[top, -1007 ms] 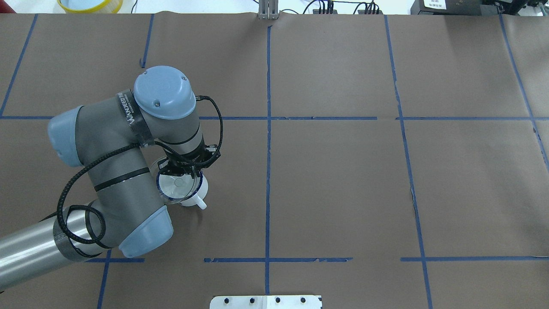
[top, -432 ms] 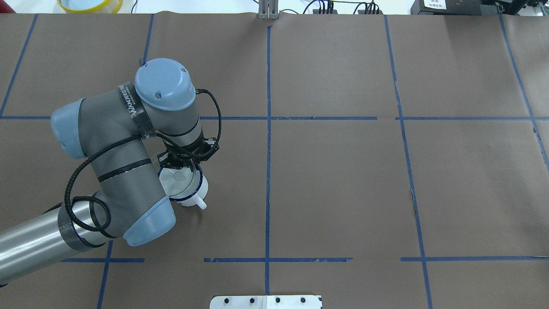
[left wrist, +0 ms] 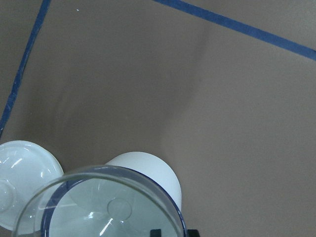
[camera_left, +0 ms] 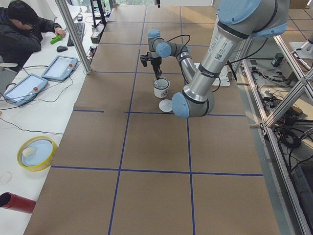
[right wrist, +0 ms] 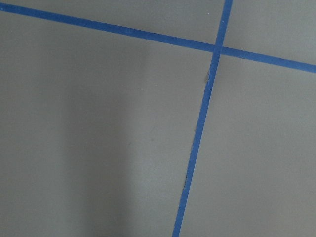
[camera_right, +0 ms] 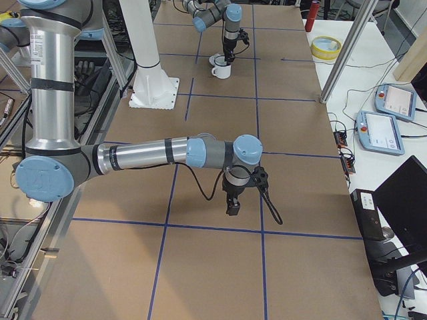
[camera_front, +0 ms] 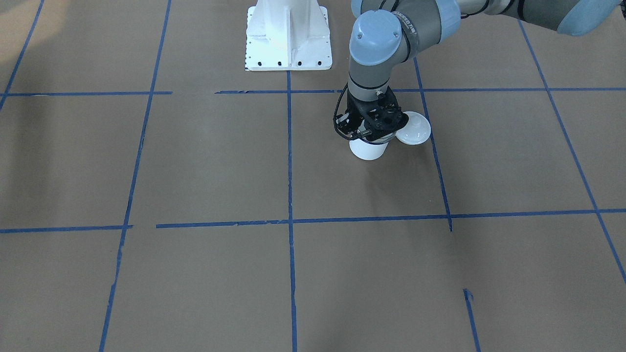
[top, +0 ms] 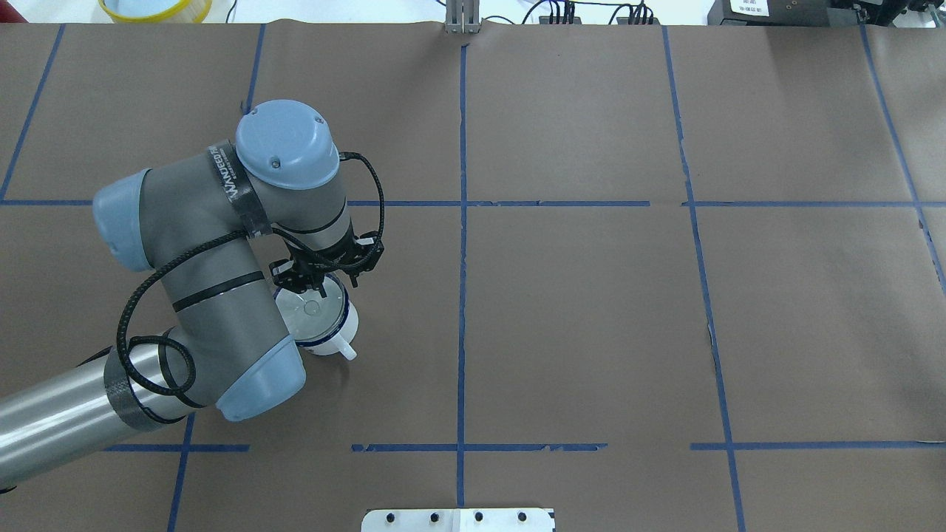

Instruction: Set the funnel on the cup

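Front-facing view: a brown paper worktop (camera_front: 195, 161) gridded with blue tape. The left claw (camera_front: 368, 132) hangs directly above a white cup (camera_front: 368, 149) in the worktop's left half, somewhat nearer the robot's edge. A white domed lid (camera_front: 414, 129) lies just beside the cup. Overhead view: the clear funnel (top: 312, 309) sits centred in the cup's blue-rimmed mouth, and the cup's handle points toward the robot's edge. Right side view: the right claw (camera_right: 233, 205) hovers over bare paper toward the worktop's right end; whether it is open or closed cannot be told. Left wrist view: the funnel's round rim lines up with the cup's rim. Two dark fingertips (left wrist: 156, 233) straddle the rim's wall, and the left claw is letting go of the funnel. The funnel looks light, thin, smooth and probably slippery. A gentle pinch on the rim wall suits it better than one on the thin stem.
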`<state>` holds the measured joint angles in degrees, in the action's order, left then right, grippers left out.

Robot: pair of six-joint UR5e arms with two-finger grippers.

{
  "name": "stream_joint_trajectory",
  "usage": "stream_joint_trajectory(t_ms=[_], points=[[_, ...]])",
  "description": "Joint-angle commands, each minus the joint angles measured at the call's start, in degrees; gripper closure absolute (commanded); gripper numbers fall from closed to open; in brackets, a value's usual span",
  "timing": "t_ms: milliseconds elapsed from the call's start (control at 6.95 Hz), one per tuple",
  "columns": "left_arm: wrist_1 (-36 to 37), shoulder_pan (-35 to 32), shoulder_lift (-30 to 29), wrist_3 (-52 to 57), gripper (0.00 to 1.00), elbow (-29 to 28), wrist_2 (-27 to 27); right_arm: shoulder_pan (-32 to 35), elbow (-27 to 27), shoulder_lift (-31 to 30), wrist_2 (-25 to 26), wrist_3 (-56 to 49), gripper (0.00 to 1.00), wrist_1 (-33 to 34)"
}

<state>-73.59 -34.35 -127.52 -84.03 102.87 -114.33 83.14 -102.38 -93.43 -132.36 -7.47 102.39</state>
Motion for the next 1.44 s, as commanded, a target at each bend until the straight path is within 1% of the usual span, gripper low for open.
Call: stream_joint_trajectory(t_ms=[0,144,288,432,576,719,863,1007,1151,1295], points=[[0.02,0.07,-0.01,0.0,0.05,0.57,0.08,0.0,0.08,0.09,0.0,0.0,0.0,0.0],[0.02,-0.54,0.43,0.53,0.0,2.58,0.08,0.0,-0.01,0.0,0.0,0.0,0.0,0.0],[0.11,-3.94,1.04,7.67,0.0,6.95,-0.01,0.0,-0.01,0.0,0.0,0.0,0.0,0.0],[-1.19,-8.06,5.92,15.48,0.0,12.65,-0.27,0.0,-0.01,0.0,0.0,0.0,0.0,0.0],[-4.69,-13.93,11.1,24.35,0.0,14.36,-4.89,0.0,-0.01,0.0,0.0,0.0,0.0,0.0],[-8.12,-20.95,16.81,36.53,0.0,14.38,-9.2,0.0,-0.01,0.09,0.0,0.0,0.0,0.0],[-9.98,-27.98,23.04,49.53,0.0,14.2,-11.59,0.0,-0.01,0.0,0.0,0.0,0.0,0.0],[-10.08,-35.36,28.41,62.54,0.0,13.42,-13.79,0.0,-0.01,0.0,0.0,0.0,0.0,0.0],[-10.08,-41.35,35.25,74.76,0.0,13.15,-13.9,0.0,0.08,0.0,0.0,0.0,0.0,0.0],[-10.08,-49.42,39.5,86.63,0.0,10.8,-13.9,0.0,0.08,0.0,0.0,0.0,0.0,0.0]])
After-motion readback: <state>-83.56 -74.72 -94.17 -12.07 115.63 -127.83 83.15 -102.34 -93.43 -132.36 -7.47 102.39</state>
